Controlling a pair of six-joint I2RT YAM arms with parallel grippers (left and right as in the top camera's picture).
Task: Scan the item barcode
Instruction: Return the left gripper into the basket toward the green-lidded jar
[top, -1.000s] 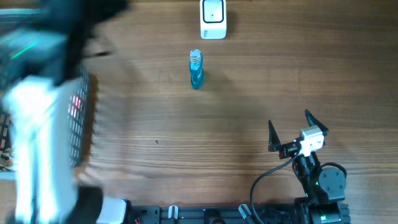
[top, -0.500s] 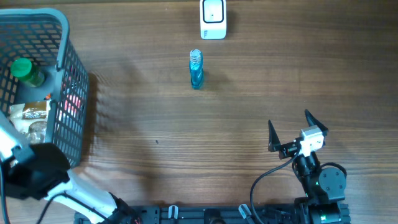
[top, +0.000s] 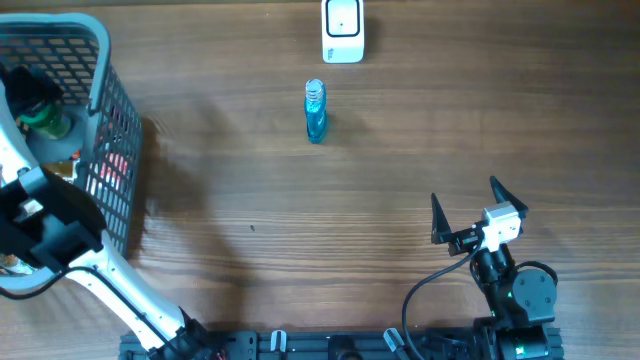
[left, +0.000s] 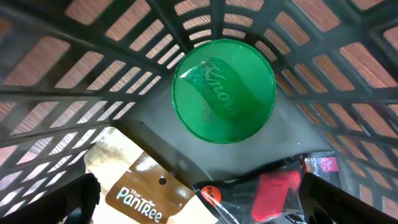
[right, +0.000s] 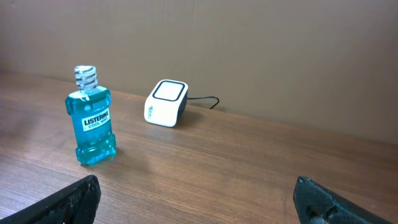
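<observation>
My left gripper (left: 200, 210) hangs open inside the grey mesh basket (top: 112, 150), seen in the overhead view at the far left (top: 28, 92). Between and just beyond its fingertips (left: 79, 200) lie a brown and white PanTree pouch (left: 140, 186) and a clear packet with a red item (left: 273, 191). A round green lid (left: 224, 90) sits beyond them. The white barcode scanner (top: 343, 30) stands at the table's far edge, also visible from the right wrist (right: 166, 103). A blue Listerine bottle (top: 315, 112) stands upright in front of it. My right gripper (top: 466, 212) rests open at the near right, holding nothing.
The basket's mesh walls (left: 112, 68) close in around the left gripper on all sides. The left arm's white link (top: 110, 275) crosses the table's near left corner. The scanner's cable (right: 206, 101) trails behind it.
The left arm has swung over the basket and lowered its gripper inside, above the green lid. The right arm, bottle and scanner have not moved.
</observation>
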